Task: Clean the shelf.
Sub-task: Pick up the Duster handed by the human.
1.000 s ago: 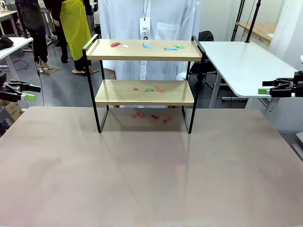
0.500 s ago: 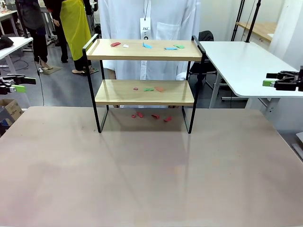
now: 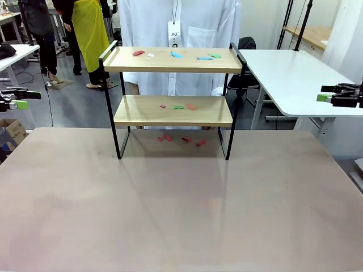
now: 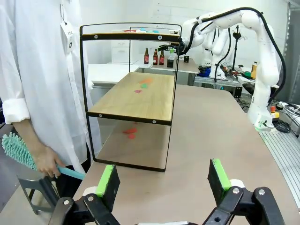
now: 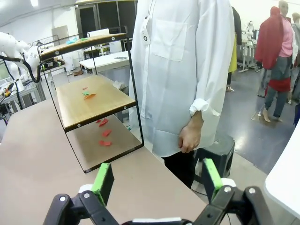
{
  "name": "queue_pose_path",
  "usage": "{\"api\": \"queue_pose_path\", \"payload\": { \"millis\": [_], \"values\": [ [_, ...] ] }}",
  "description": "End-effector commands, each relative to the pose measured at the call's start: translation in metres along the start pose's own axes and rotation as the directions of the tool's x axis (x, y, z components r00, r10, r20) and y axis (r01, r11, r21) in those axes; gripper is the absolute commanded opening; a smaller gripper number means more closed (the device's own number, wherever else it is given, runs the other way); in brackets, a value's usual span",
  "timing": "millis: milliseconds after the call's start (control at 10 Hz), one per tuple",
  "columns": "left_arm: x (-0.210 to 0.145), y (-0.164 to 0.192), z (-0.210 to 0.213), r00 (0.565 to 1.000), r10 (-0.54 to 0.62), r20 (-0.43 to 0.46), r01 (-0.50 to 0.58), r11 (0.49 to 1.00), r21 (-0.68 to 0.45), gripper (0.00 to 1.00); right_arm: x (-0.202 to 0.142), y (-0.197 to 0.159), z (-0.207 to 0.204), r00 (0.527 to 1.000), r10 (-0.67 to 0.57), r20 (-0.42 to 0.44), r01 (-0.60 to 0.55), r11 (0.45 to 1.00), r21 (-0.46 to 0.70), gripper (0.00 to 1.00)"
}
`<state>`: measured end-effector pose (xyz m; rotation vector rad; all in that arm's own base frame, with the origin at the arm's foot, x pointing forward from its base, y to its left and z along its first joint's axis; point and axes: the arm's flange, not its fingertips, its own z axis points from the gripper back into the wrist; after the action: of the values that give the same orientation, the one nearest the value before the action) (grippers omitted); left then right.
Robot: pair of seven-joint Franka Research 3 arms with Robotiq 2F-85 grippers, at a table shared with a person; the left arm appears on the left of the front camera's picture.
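The shelf (image 3: 173, 111) stands at the far middle of the table, two wooden boards on a black frame. Small coloured paper scraps (image 3: 176, 55) lie on its top board, more scraps (image 3: 178, 107) on the lower board, and red ones (image 3: 186, 139) on the table underneath. My left gripper (image 3: 26, 100) hovers open off the table's left edge, and my right gripper (image 3: 326, 95) hovers open off the right edge. Both are far from the shelf and hold nothing. In the left wrist view the open gripper (image 4: 164, 183) faces the shelf (image 4: 129, 96) end-on. The right gripper (image 5: 157, 180) sees the shelf (image 5: 89, 101) from the other end.
A person in a white coat (image 3: 178, 22) stands behind the shelf, holding a teal duster (image 4: 18, 151) low in one hand; the other hand (image 5: 189, 136) hangs free. A white table (image 3: 286, 73) stands at the back right. The brown table (image 3: 181, 204) stretches bare before the shelf.
Both grippers have drifted outward and slightly upward, away from the table's sides. Shelf and scraps have not moved.
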<state>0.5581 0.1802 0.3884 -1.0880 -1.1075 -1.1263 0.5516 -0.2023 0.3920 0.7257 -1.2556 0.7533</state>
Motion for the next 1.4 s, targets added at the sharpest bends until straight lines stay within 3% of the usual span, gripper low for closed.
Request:
{"api": "queue_pose_path", "payload": {
  "millis": [0,1300],
  "values": [
    [0.0002,0.0003,-0.0007,1.000,-0.001,0.000,0.001,1.000,0.000,1.00,0.0016,0.0007,-0.0011,1.000,0.004,-0.002,-0.004,1.000,0.002,1.00],
    [0.0002,0.0003,-0.0007,1.000,-0.001,0.000,0.001,1.000,0.000,1.00,0.0016,0.0007,-0.0011,1.000,0.004,-0.002,-0.004,1.000,0.002,1.00]
  ]
}}
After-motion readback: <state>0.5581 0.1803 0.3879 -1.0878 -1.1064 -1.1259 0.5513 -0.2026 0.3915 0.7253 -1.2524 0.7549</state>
